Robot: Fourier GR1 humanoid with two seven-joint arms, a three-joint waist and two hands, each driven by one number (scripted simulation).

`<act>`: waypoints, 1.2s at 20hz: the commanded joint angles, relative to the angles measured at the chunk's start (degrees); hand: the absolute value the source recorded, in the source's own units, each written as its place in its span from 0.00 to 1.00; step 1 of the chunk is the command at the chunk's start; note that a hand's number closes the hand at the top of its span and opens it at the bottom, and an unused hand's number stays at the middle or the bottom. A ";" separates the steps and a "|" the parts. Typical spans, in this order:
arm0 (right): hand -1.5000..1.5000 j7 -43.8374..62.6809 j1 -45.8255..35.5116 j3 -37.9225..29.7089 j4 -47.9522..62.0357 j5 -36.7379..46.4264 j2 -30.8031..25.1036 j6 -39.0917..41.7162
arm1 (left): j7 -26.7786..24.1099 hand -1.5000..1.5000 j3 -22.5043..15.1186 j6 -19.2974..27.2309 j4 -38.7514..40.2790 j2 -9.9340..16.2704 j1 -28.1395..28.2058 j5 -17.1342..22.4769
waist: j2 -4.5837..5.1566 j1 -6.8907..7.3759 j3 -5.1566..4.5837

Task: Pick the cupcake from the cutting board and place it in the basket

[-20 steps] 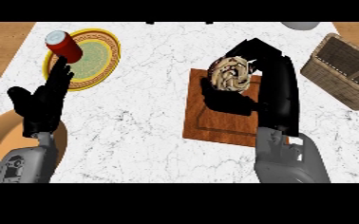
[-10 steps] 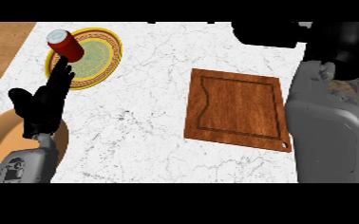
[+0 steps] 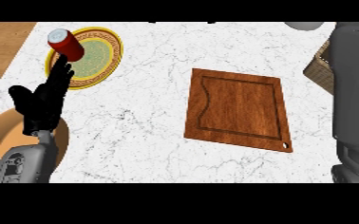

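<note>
Fingers of the left hand [image 3: 41, 103] stand straight and apart, below the red can [image 3: 65, 44] on the plate [image 3: 105, 59]. Well to its right lies the bare cutting board [image 3: 238, 108]; further right, the basket [image 3: 321, 71] shows behind the right forearm [image 3: 345, 90]. Cupcake and right hand are out of sight.

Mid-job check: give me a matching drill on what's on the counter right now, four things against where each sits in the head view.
Things:
1. cutting board
2. red can
3. basket
4. left hand

Places:
A. partly hidden at the right edge, behind the grey forearm
B. on the yellow-rimmed plate, upper left
C. centre right of the marble counter, nothing on it
D. open, fingers up, at the left edge below the plate

Pairs: 1-C, 2-B, 3-A, 4-D
</note>
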 commanded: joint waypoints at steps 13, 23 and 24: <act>1.00 -12.20 -0.88 -4.87 24.90 -1.60 -8.84 -1.16 | -0.57 0.50 -0.45 -0.09 -1.18 -0.94 2.15 -0.46 | 0.04 0.17 -0.01; 1.00 -22.68 3.02 -11.56 31.78 -9.53 -14.49 -0.43 | -0.13 0.50 1.55 -2.36 -2.13 1.23 2.40 1.20 | -0.01 0.02 0.02; 1.00 -25.30 0.67 -13.41 34.40 -11.41 -16.29 0.30 | 1.98 0.50 -0.06 -0.18 0.25 -0.39 -2.30 -0.38 | 0.16 -0.05 0.03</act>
